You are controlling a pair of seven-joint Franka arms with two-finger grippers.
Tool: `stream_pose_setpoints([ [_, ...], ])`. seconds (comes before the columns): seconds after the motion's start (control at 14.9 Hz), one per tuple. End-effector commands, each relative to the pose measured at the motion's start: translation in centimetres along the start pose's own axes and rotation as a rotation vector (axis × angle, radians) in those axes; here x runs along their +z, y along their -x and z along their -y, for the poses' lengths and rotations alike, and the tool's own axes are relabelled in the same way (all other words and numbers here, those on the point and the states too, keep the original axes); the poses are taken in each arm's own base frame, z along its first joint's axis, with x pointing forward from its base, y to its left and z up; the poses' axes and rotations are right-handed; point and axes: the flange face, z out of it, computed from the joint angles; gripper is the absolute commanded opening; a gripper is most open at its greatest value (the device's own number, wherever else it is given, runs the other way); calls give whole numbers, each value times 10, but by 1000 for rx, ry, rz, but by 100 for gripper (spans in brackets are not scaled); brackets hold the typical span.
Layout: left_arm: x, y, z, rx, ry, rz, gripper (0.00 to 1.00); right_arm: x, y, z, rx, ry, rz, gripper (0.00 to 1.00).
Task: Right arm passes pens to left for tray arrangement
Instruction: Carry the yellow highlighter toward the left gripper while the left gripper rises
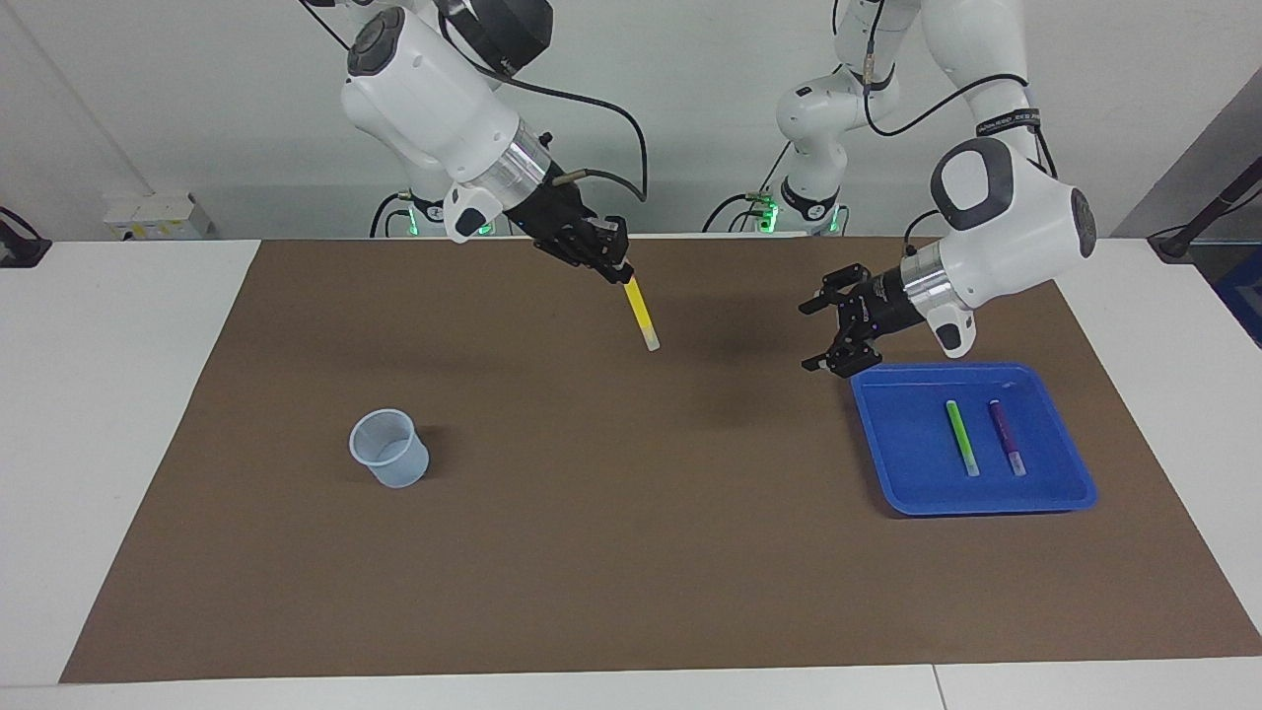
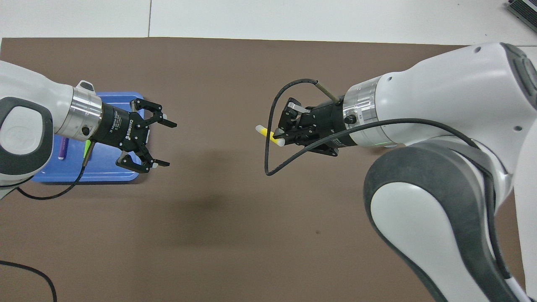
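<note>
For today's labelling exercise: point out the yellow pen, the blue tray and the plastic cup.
yellow pen (image 1: 640,312), facing view, middle of its yellow barrel.
blue tray (image 1: 897,449), facing view, bare floor beside the green pen.
plastic cup (image 1: 392,461), facing view, its outer wall.

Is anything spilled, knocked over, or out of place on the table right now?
Nothing stands out. The green pen and purple pen lie side by side in the tray. The cup stands upright. The right gripper holds the yellow pen aloft; the left gripper is open beside the tray.
</note>
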Motion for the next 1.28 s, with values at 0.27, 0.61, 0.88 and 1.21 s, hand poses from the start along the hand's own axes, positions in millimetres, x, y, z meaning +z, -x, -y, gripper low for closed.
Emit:
stream_pose_setpoints([
  [0.27,17,37,6,-7,9,91,99,22,26,14,80,-57,-16,0],
  [0.61,-2,48,10,-25,40,164,98,29,35,18,68,-61,-16,0],
  [0.88,12,64,13,33,32,162,97,41,50,27,52,-86,-27,0],
  [1.21,18,79,17,110,29,213,96,47,53,26,55,-94,-35,0],
])
